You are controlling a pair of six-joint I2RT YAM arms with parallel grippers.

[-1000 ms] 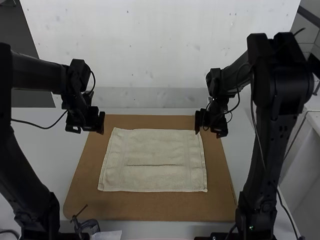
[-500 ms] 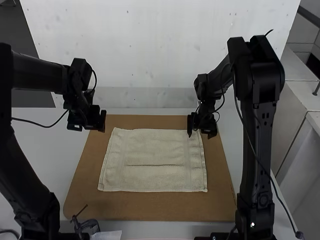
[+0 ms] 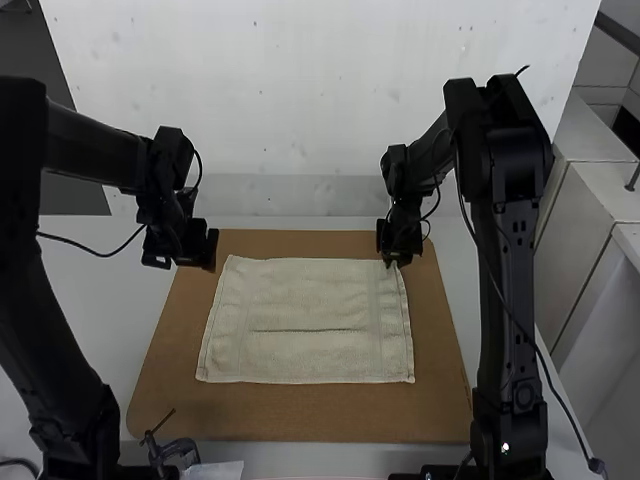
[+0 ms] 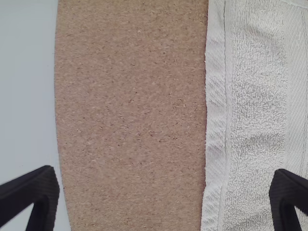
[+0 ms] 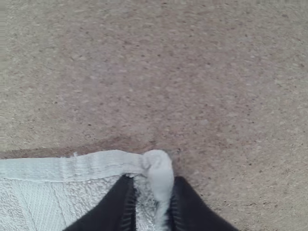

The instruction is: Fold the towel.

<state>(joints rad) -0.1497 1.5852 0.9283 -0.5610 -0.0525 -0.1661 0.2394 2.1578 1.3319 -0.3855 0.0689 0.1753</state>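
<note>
The cream towel (image 3: 305,320) lies spread on the brown board, a slight crease across its middle. At its far right corner is my right gripper (image 3: 392,262). In the right wrist view, my right gripper (image 5: 153,204) is shut on that corner of the towel (image 5: 101,166), a raised ridge of cloth pinched between the dark fingers. Beyond the far left corner hangs my left gripper (image 3: 212,250). The left wrist view has my left gripper (image 4: 164,195) wide open, nothing held, above the board and the side edge of the towel (image 4: 255,115).
The brown board (image 3: 300,425) extends around the towel on all sides. A small clamp-like tool (image 3: 175,452) stands at the table's near left, beside a pale flat piece (image 3: 215,470). Both arms rise at the sides, trailing cables.
The right gripper has come left and down onto the towel's far right corner and closed on it. The left gripper has shifted slightly right. The rest of the towel lies as before.
</note>
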